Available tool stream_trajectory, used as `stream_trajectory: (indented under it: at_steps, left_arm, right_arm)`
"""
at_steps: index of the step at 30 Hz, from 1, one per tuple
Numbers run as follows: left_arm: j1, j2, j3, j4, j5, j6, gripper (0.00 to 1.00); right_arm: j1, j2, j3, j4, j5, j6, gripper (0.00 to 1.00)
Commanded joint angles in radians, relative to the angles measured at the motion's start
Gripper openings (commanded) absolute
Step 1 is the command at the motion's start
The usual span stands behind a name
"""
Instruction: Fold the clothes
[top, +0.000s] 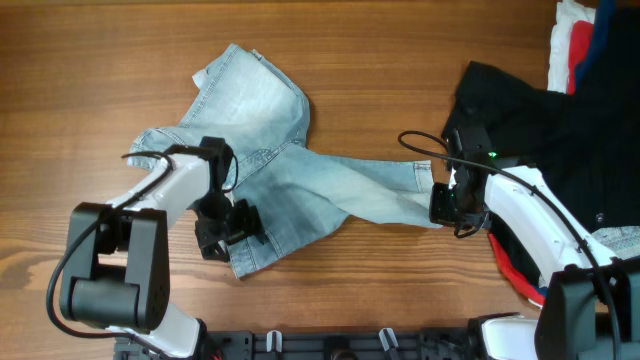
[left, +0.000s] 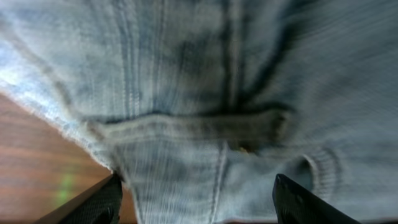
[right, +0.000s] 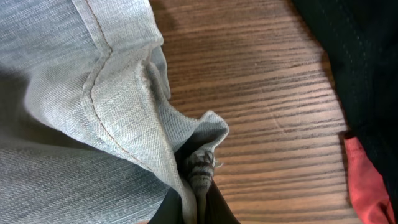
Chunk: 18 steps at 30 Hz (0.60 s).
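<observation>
The light blue denim jeans (top: 280, 170) lie crumpled across the middle of the table, one leg stretched to the right. My left gripper (top: 228, 228) is over the lower left part of the jeans; in the left wrist view its fingers (left: 196, 202) are spread wide with denim (left: 205, 93) between them. My right gripper (top: 447, 205) is shut on the cuffed hem of the right leg; the right wrist view shows the fingers (right: 198, 202) pinching a fold of denim (right: 93, 106) just above the wood.
A black garment (top: 540, 130) lies at the right, under and behind my right arm, also in the right wrist view (right: 354, 56). Red, white and dark blue pieces (top: 580, 40) sit at the far right corner. A red piece (right: 367, 180) lies by the black garment.
</observation>
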Motion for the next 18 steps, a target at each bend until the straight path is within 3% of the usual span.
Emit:
stream_trajectory:
  at_steps: [1,2,3,5,12,13,15,18]
  left_arm:
    - [-0.011,-0.008,-0.077,0.063,0.012,-0.061,0.73]
    - [-0.011,-0.008,-0.089,0.074,0.012,-0.061,0.64]
    - [-0.011,-0.008,-0.093,0.076,0.006,-0.061,0.49]
    - [-0.005,-0.011,-0.092,0.071,-0.018,-0.062,0.04]
    - [0.273,-0.076,0.050,-0.081,-0.326,-0.109,0.04]
    - [0.327,-0.087,0.081,-0.098,-0.361,-0.113,0.04]
    - [0.426,-0.100,0.126,-0.112,-0.394,-0.105,0.04]
    - [0.509,-0.101,0.130,-0.134,-0.394,-0.106,0.04]
  right_arm:
    - [-0.004,0.003,0.002,0.002,0.022,0.001,0.04]
    - [-0.004,0.003,0.002,0.002,0.022,0.001,0.04]
    - [-0.004,0.003,0.002,0.002,0.022,0.001,0.04]
    - [-0.004,0.003,0.002,0.002,0.022,0.000,0.04]
    - [-0.004,0.003,0.002,0.001,-0.017,-0.022,0.04]
    - [-0.004,0.003,0.002,-0.011,-0.029,-0.033,0.09]
    - [-0.004,0.003,0.002,-0.017,-0.028,-0.033,0.34]
    - [-0.004,0.003,0.002,-0.017,-0.028,-0.032,0.38]
